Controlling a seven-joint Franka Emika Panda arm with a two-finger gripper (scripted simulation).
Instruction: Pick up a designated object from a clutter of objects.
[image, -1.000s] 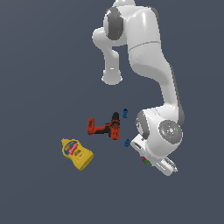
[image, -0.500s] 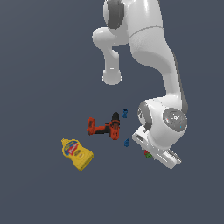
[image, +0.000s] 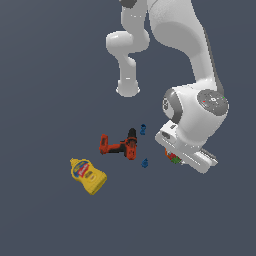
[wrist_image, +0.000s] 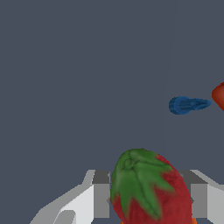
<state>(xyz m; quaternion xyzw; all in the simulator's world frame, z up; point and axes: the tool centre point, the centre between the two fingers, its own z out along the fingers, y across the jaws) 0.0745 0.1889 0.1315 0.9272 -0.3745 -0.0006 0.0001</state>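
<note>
strawberry between the gripper fingers, leafy top toward camera

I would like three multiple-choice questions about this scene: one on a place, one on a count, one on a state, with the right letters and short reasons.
1. In the exterior view, where does the mustard bottle lie relative to the power drill?
A. lower and to that view's left
B. higher and to that view's right
C. on top of it

2. How many small blue pieces does the exterior view show?
A. none
B. two
C. five

3. Where is the strawberry relative to the gripper?
A. far from it, beside the bottle
B. between its two fingers
C. beneath the drill

Answers: 1 A, the bottle is below-left of the drill. 2 B, one blue piece above another. 3 B, the wrist view shows a finger on each side.
</note>
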